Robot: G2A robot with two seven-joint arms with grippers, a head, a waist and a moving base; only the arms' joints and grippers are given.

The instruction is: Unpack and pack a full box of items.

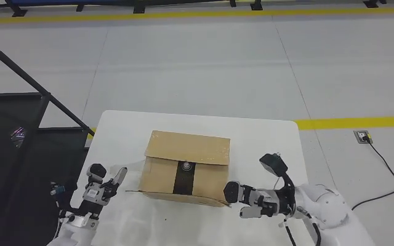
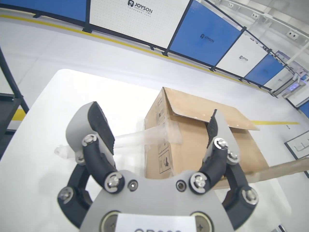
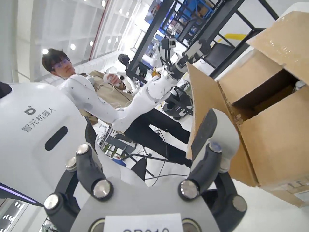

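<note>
A brown cardboard box (image 1: 184,169) stands in the middle of the white table (image 1: 123,135). Its far flap (image 1: 188,146) leans over the opening, and a dark gap shows a round item (image 1: 186,166) inside. A front flap (image 3: 195,102) sticks out toward me. My left gripper (image 1: 108,179) hovers open by the box's left side, holding nothing; in the left wrist view this gripper (image 2: 157,129) faces the box (image 2: 193,141), where a strip of clear tape (image 2: 144,137) hangs off. My right gripper (image 1: 240,202) is open at the box's front right corner, one finger (image 3: 205,131) against the front flap.
A black metal rack (image 1: 24,135) stands just left of the table. The table's front edge lies close under both arms. A floor socket with a cable (image 1: 363,136) is on the floor at the right. Bare tabletop lies left of and behind the box.
</note>
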